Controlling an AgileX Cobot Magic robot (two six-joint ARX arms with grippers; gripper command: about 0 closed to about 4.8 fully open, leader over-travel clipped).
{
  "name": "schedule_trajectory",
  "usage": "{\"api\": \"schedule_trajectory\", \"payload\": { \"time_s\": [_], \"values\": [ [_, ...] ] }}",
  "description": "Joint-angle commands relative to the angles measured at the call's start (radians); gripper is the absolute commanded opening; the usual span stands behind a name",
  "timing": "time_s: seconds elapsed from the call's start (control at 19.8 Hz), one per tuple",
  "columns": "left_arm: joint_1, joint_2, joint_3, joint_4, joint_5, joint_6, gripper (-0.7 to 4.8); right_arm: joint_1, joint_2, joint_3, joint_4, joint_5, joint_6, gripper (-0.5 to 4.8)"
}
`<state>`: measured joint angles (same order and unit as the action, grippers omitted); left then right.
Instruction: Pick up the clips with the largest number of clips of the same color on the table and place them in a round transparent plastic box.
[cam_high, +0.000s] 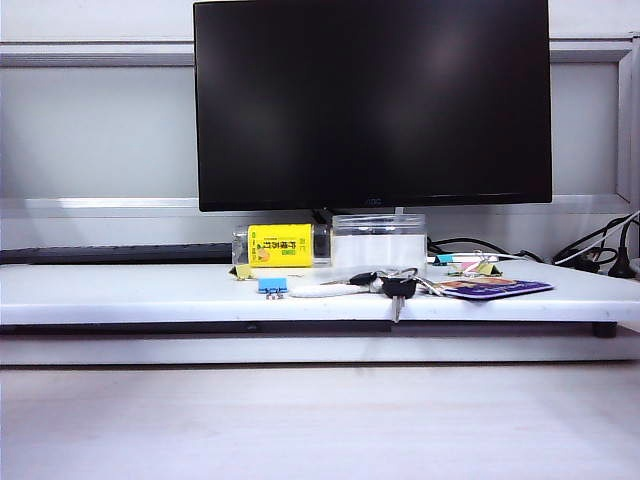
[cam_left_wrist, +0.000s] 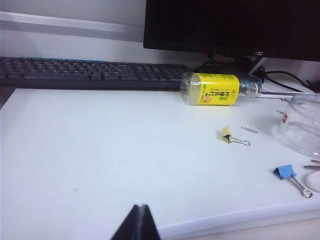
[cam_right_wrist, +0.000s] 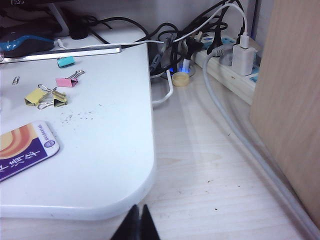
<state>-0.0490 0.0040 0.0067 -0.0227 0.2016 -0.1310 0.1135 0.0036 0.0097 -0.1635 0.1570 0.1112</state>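
The white rounded-corner tabletop board (cam_left_wrist: 100, 160) carries pale-yellow binder clips (cam_right_wrist: 45, 96), a blue binder clip (cam_left_wrist: 285, 172), a yellow-labelled clear bottle (cam_left_wrist: 215, 90) and a round transparent plastic box (cam_left_wrist: 302, 127), all ahead of both shut grippers.

Office desk (monitor (cam_high: 372, 100), keyboard (cam_left_wrist: 90, 72))

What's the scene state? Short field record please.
left claw: shut, empty, at near edge of table
right claw: shut, empty, off the table's corner
yellow clips: one near bottle; two by pink clip
round clear box: upright, no clips visible inside
blue clip: near front edge
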Motion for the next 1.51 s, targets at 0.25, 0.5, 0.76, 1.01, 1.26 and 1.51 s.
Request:
{"api": "schedule_trajectory", "payload": {
  "time_s": [0.25, 0.5, 0.76, 1.01, 1.26, 1.51],
  "values": [
    [0.003, -0.003, -0.002, 0.005, 0.003, 0.0, -0.03, 0.001, -0.002, 0.001, 0.01, 0.002, 0.001, -0.06],
    [0.003, -0.003, -0.002, 0.006, 0.004, -0.002, -0.03, 0.002, -0.002, 0.001, 0.011, -0.002, 0.017, -0.06],
    [0.003, -0.003, -0.002, 0.02, 0.004, -0.308, -0.03, 0.003, -0.002, 0.003, 0.025, -0.097, 0.467, -0.04],
    [0.003, -0.003, 0.0, 0.114, 0.074, -0.416, -0.02, 0.004, -0.002, 0.046, 0.076, -0.368, 0.463, 0.22],
    [0.003, -0.003, 0.002, 0.184, 0.253, -0.433, 1.6, 0.004, 0.026, 0.229, -0.033, -0.444, 0.463, 0.21],
    [0.002, -0.003, 0.026, 0.194, 0.341, -0.452, 3.66, 0.004, 0.269, 0.534, -0.27, -0.393, 0.329, 0.21]
  ]
}}
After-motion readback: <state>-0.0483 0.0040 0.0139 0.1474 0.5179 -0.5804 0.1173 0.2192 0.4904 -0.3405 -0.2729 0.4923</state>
